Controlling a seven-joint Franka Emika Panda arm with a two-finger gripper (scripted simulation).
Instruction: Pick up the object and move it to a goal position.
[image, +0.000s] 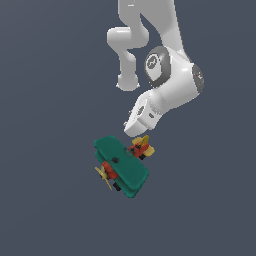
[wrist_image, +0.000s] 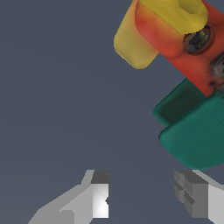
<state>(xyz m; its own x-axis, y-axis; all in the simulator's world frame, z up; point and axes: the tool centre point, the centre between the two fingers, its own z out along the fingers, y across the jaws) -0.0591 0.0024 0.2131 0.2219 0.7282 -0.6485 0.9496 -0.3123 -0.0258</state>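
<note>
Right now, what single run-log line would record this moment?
phase: approach | gripper: open, nothing between the fingers | toy biplane: on the surface, not grasped, off to one side of the fingers | lift: not yet done

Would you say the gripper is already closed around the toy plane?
No; in the wrist view the gripper is open with empty space between its fingers, and the toy plane lies beyond them.

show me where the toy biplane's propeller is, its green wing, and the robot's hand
yellow propeller (image: 104, 174), exterior view, on a blade.
teal-green wing (image: 122, 161), exterior view, on the upper wing's top face.
hand (wrist_image: 142, 197), wrist view, midway between the two open fingertips.
</note>
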